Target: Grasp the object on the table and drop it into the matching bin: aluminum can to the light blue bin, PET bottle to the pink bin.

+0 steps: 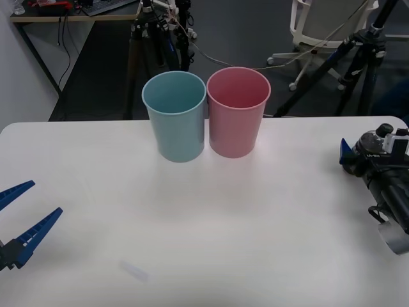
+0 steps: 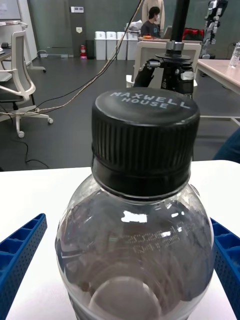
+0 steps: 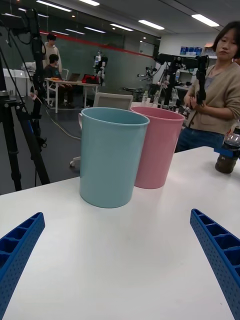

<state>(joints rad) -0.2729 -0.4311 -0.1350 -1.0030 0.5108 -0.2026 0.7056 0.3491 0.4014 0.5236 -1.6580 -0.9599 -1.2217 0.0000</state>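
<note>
The PET bottle (image 2: 135, 240), clear with a black cap and dark contents, stands on the white table (image 1: 223, 211) between the blue fingers (image 2: 20, 260) of my right gripper (image 2: 126, 220). That gripper is open, with a small gap showing on one side of the bottle. In the front view my right gripper (image 1: 350, 160) is at the table's right edge, its wrist covering part of the bottle. The light blue bin (image 1: 174, 115) and the pink bin (image 1: 238, 112) stand upright and touching at the table's far middle. My left gripper (image 1: 29, 211) is open and empty at the near left.
From the left wrist, the light blue bin (image 3: 110, 155) is in front, the pink bin (image 3: 157, 147) beside it and the bottle (image 3: 227, 159) far off. Black tripods (image 1: 358, 57) and an office chair (image 1: 319, 25) stand beyond the table's far edge. A small pale scrap (image 1: 134, 270) lies near the front.
</note>
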